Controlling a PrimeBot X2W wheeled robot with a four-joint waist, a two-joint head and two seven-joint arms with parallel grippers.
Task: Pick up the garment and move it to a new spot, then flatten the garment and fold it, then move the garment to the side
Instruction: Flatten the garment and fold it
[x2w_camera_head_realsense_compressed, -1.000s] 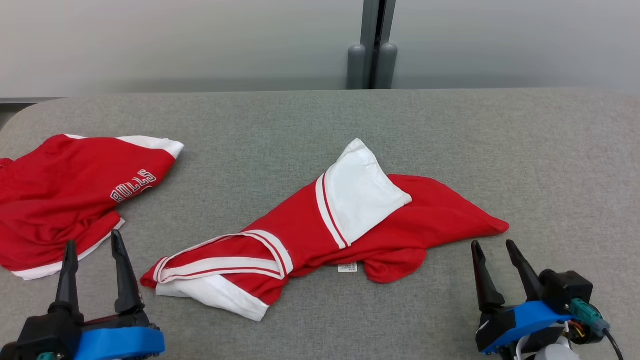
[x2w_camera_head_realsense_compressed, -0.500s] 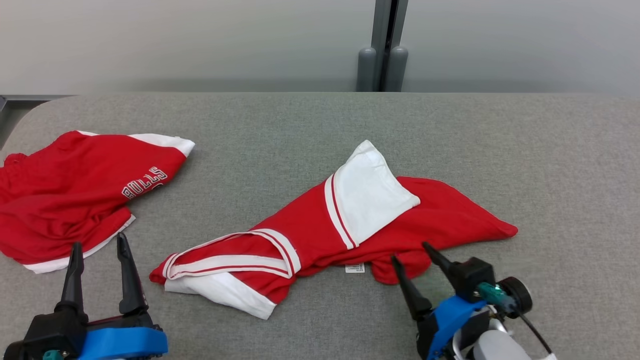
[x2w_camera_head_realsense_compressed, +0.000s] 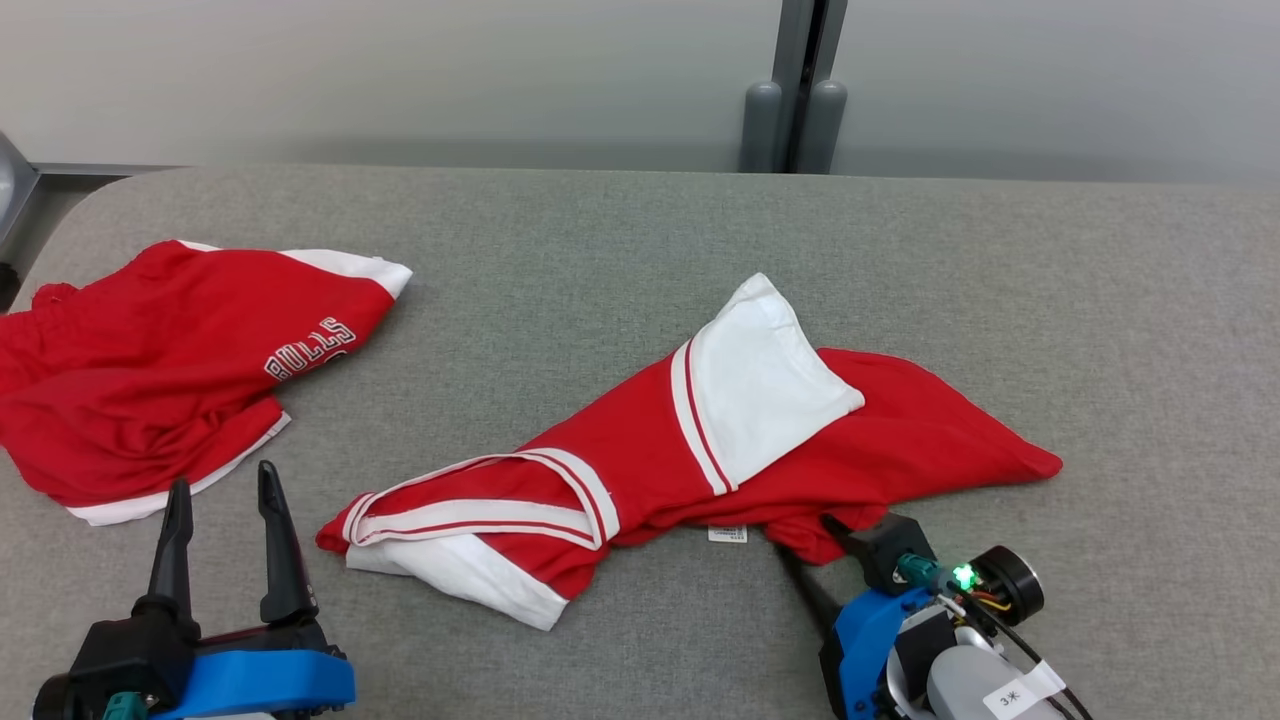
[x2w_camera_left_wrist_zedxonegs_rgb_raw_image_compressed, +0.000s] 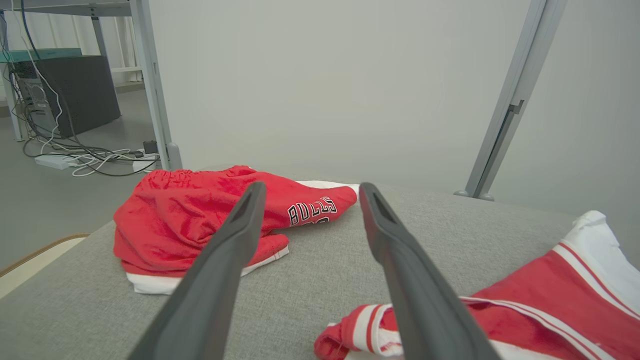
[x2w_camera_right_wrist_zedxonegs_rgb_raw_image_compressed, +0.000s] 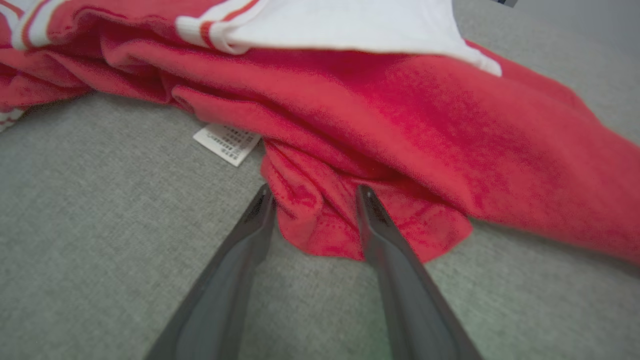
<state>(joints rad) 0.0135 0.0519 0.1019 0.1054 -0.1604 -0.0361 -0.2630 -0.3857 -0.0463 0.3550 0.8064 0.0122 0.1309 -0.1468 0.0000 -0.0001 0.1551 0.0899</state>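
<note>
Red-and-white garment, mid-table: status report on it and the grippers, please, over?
Left gripper open, clear of cloth. Right gripper open, astride near red fold of garment, not clamped. BULLS garment apart at left; nothing blocking.

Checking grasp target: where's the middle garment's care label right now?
Head view, lower centre: the care label sticks out from the near edge of the middle garment, just left of the right gripper.

I see the red-and-white fleece garment (x2w_camera_head_realsense_compressed: 620, 450) lying crumpled and slantwise at the middle of the grey fabric-covered table (x2w_camera_head_realsense_compressed: 600, 250), one white panel folded on top.
</note>
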